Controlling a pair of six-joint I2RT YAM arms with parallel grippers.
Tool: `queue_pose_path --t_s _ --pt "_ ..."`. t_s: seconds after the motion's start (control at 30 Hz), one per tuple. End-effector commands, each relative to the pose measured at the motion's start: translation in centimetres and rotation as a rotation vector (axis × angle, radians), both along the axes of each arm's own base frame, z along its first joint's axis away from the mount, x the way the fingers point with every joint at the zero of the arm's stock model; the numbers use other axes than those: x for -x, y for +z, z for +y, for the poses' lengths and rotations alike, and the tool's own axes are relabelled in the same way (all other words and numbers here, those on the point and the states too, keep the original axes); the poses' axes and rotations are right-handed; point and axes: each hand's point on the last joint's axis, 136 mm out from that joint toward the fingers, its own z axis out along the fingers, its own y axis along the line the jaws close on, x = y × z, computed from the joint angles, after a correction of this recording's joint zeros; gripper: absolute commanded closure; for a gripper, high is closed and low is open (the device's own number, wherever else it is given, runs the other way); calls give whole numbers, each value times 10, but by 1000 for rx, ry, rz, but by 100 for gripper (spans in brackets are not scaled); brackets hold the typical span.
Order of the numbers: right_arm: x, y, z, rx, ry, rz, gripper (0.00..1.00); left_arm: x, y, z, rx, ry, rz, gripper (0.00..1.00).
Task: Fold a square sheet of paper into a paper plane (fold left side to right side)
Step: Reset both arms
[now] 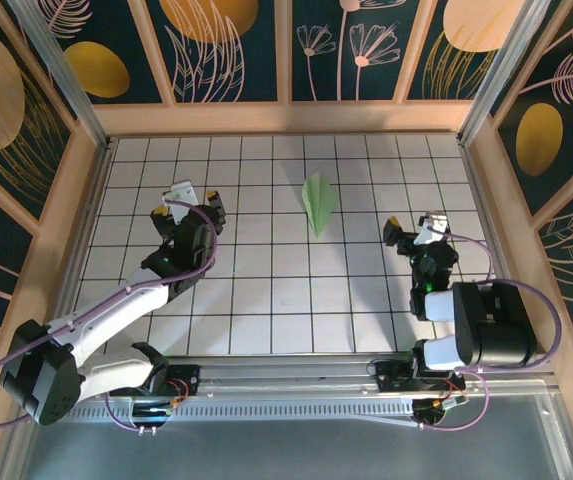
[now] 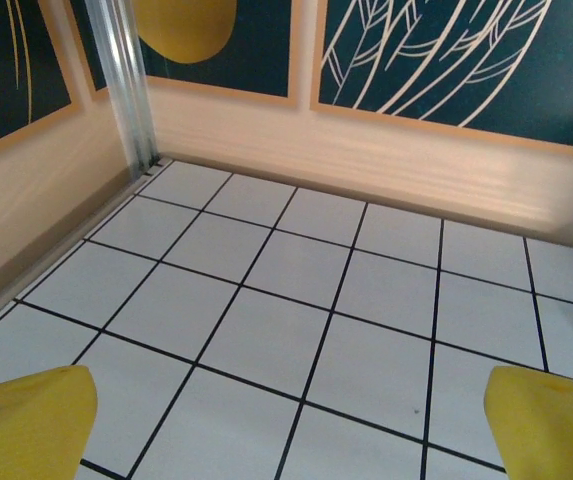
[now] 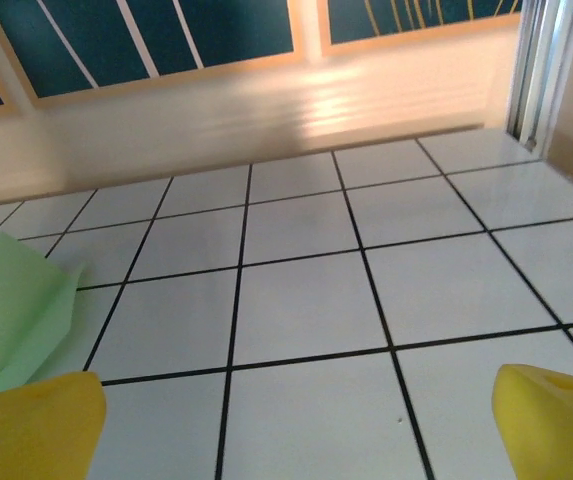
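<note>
The paper plane (image 1: 319, 203) is sitting flat on the white tiled counter (image 1: 266, 300), in the far half and a little right of the middle. It's pale light-green and folded into a narrow dart. From the top camera it looks kind of leaf-shaped: widest toward the far end, tapering to a sharp tip that points back at the arms. There's a crease running down the centre. From the right wrist camera you just catch it at the left edge, with one flap lifted a bit off the tiles and the rest lying low.

The left fingers (image 2: 26, 425) are spread wide apart with nothing between them, just bare tile and black grid lines underneath. It's the same with the right fingers (image 3: 26, 425): fully released and not touching the paper. Both sets have yellow tips.

In the top view the plane lies between the two arms, roughly level with their grippers, well apart from both and somewhat nearer the right one. The wall panels (image 1: 236, 50) around the counter are dark teal with gold blobs and line-drawn leaves.
</note>
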Motion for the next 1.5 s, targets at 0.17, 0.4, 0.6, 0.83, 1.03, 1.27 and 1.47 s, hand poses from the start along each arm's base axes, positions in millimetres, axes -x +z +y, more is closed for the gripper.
queue_pose_path --t_s 0.17,0.4,0.6,0.83,1.03,1.27,1.47 --pt "2 11 -1 29 16 -117 1 -6 14 5 8 37 -43 1" --pt "-19 0 -16 -16 -37 -31 1 -2 13 7 29 35 -52 1" --pt "-19 1 -16 -16 -36 -34 1 8 13 14 51 36 -68 1" --pt "-17 1 -14 -12 -26 -37 1 26 15 27 80 32 -101 1" --pt "-17 2 -14 -10 -26 -40 1 36 12 28 9 -35 -110 1" --pt "-18 1 -14 -10 -25 -38 1 32 -12 26 -123 -88 -34 1" --pt "-17 1 -14 -10 -26 -37 1 19 -42 48 -87 -58 -24 1"
